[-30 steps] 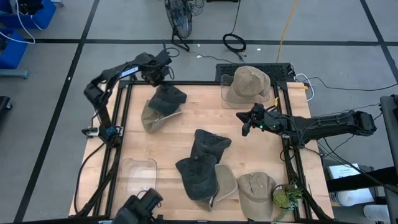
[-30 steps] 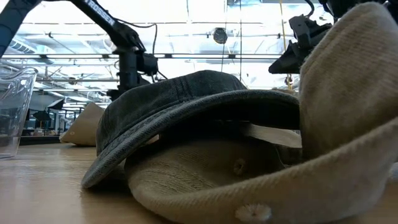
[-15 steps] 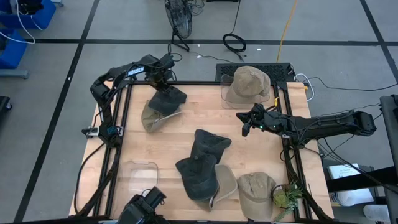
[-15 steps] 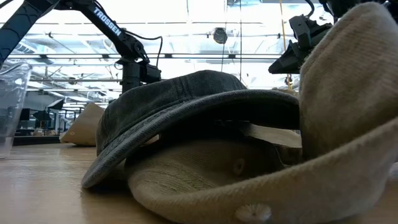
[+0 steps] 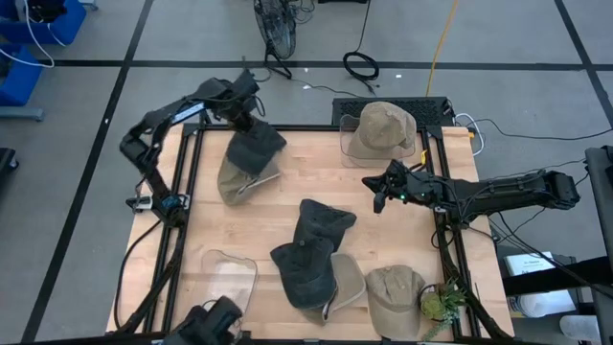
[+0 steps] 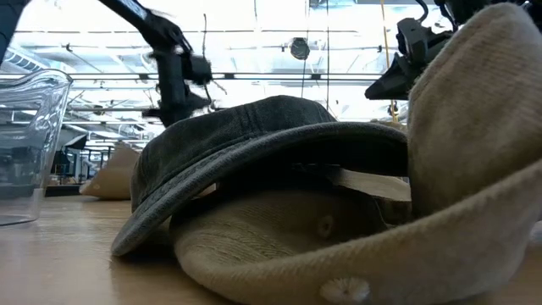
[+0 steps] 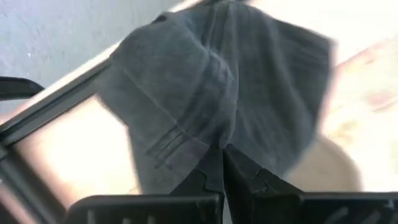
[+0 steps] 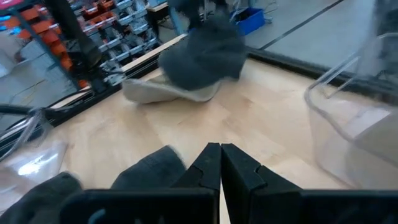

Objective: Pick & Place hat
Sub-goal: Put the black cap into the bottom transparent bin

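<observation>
A dark grey hat [image 5: 253, 148] lies over a tan hat [image 5: 233, 182] at the table's far left. My left gripper [image 5: 245, 119] is shut on the dark hat's far side. My right gripper [image 5: 376, 195] hangs shut above bare wood at the right with nothing in it; its own view shows the same closed fingers [image 8: 219, 150]. Another tan hat [image 5: 381, 128] sits in a clear tub at the far right. My left gripper pinches a bunched fold of the dark hat's cloth [image 7: 219, 138] between its two fingers, at the hat's far edge. The fingers come from above and the far side, slanting down. The hat droops below them; its near part still overlaps the tan hat [image 8: 168, 91].
Dark hats are piled mid-table [image 5: 311, 251], with tan hats [image 5: 393, 293] at the near right beside a small plant [image 5: 441, 303]. A clear tub [image 5: 230, 276] stands at the near left. A black frame [image 5: 192, 192] rims the table.
My left gripper has shut on the dark hat's far edge and drawn slightly up toward the far-left corner. The hat's far part has bunched and risen with it, while its near part stays over the tan hat. The clear tub at the near left has shifted and tilted.
</observation>
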